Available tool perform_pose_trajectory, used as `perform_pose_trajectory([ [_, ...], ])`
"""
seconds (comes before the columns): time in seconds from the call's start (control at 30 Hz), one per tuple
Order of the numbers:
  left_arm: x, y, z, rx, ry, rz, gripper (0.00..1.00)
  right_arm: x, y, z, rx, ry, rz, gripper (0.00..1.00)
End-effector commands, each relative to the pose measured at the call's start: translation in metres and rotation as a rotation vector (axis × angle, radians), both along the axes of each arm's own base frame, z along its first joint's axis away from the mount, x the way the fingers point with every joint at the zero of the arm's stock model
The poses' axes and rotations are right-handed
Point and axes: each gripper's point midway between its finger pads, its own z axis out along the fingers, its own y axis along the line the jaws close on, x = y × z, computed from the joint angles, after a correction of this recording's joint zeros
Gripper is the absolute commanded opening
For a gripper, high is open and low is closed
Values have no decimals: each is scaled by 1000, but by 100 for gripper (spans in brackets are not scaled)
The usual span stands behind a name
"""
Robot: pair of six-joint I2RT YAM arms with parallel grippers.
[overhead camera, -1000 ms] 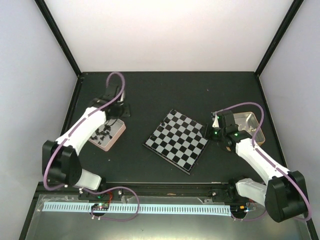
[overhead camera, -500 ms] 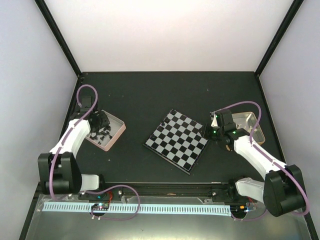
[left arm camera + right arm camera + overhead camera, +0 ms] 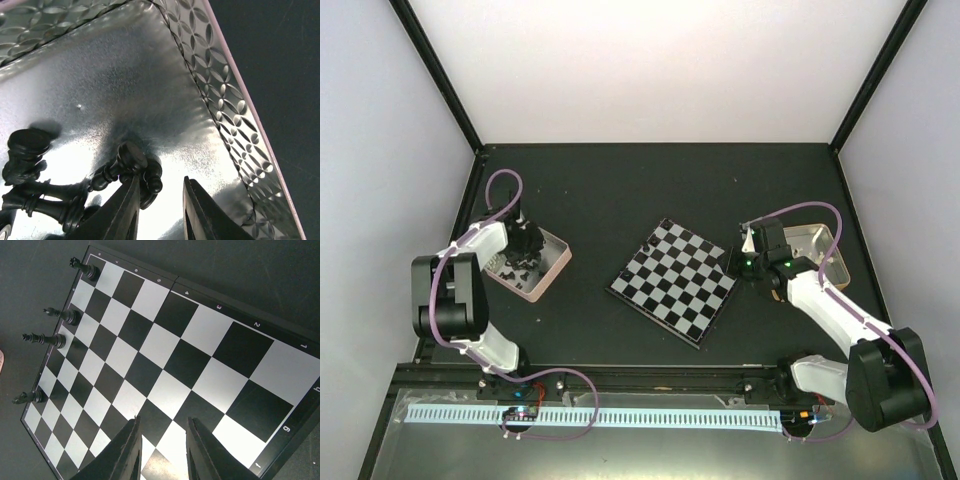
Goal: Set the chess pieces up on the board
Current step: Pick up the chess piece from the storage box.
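I have the left gripper (image 3: 161, 192) angled down, jaws parted; the right gripper (image 3: 163, 429) likewise, jaws parted.

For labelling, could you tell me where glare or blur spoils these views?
Left wrist: glare on the metal tin floor, black chessmen sharp, left pincer soft. Right wrist: chessboard even and crisp, right pincer blurred. Top external: back wall very bright.
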Motion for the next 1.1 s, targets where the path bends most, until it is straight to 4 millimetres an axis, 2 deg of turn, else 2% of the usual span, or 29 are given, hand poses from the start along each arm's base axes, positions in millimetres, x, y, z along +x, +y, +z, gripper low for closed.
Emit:
perform_pose_trajectory([
  [0.0, 22, 0, 9, -7, -54, -16, 26, 3, 4, 1, 6, -18, 19, 26],
  [0.3, 20, 5, -8, 11, 3, -1, 20, 3, 3, 1, -2, -17, 19, 26],
  [0.57, 22, 6, -5, 30, 3, -11, 3, 3, 3, 2, 0, -19, 16, 26],
  [0.67, 23, 4, 4, 44, -14, -19, 2, 3, 3, 4, 1, -23, 15, 26],
  [0.87, 25, -10, 40, 91, -74, -63, 2, 3, 2, 4, -1, -24, 15, 26],
  [0.97, 26, -25, 60, 98, -111, -102, 2, 3, 2, 6, 1, -30, 9, 25],
  [1.07, 27, -51, 81, 107, -142, -166, 3, 3, -1, 8, -2, -41, -5, 25],
])
